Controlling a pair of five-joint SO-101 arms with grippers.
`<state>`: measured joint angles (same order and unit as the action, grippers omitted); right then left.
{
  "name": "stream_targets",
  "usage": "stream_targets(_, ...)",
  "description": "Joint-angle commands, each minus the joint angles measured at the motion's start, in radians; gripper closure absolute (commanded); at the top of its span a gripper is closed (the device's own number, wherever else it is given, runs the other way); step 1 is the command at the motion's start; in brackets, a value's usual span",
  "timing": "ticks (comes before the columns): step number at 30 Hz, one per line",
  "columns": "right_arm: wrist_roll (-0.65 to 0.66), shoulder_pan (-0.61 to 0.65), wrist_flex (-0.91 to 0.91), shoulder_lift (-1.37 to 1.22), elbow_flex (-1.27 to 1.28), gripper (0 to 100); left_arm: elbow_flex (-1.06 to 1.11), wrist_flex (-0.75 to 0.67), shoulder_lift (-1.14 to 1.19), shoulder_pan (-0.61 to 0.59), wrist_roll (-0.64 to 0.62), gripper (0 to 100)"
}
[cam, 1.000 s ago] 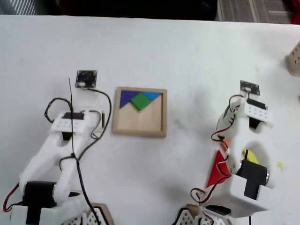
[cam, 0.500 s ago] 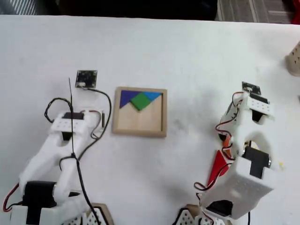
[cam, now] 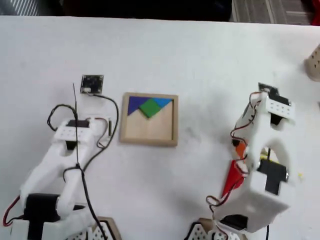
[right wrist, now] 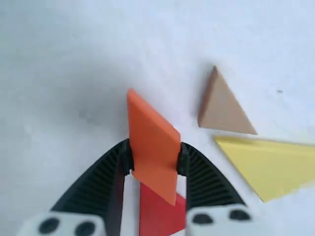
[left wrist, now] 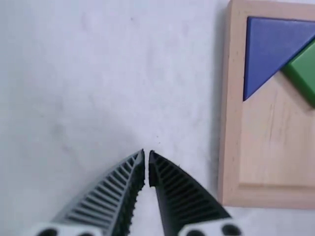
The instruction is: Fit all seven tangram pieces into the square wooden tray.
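One orange parallelogram [right wrist: 151, 123]: rigid, prob. light, slick edges; pinched edge-to-edge by right hand [right wrist: 154, 150]; left hand [left wrist: 146, 154] closed, empty, beside wooden tray [left wrist: 227, 123].

Setting: a robotics test bench, of the kind found in a lab or workshop. A plain white table [cam: 200, 50] carries a left arm [cam: 60, 155] and a right arm [cam: 260, 185], both of white printed parts with exposed wires [cam: 240, 135]. A small bare circuit board [cam: 92, 83] sits at the left arm's far end, and a second board [cam: 267, 91] at the right arm's.
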<state>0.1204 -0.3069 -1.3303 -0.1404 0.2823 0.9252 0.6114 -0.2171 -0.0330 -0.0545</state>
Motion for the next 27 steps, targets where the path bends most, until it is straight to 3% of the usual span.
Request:
stream_targets(1,0.015,0.064,-0.073,0.191,0.002,98.1,-0.069,0.003,0.002,-0.041,0.002,96)
stream_targets(7,0.012,0.312,-0.070,0.369,0.124,98.1,-0.123,0.003,0.008,-0.154,0.000,96)
stream_targets(14,0.012,0.638,0.068,0.410,0.190,98.1,-0.141,0.003,0.008,-0.219,0.000,96)
stream_targets(27,0.092,0.941,0.389,0.308,0.187,97.8,-0.130,-0.087,0.010,-0.260,0.000,96)
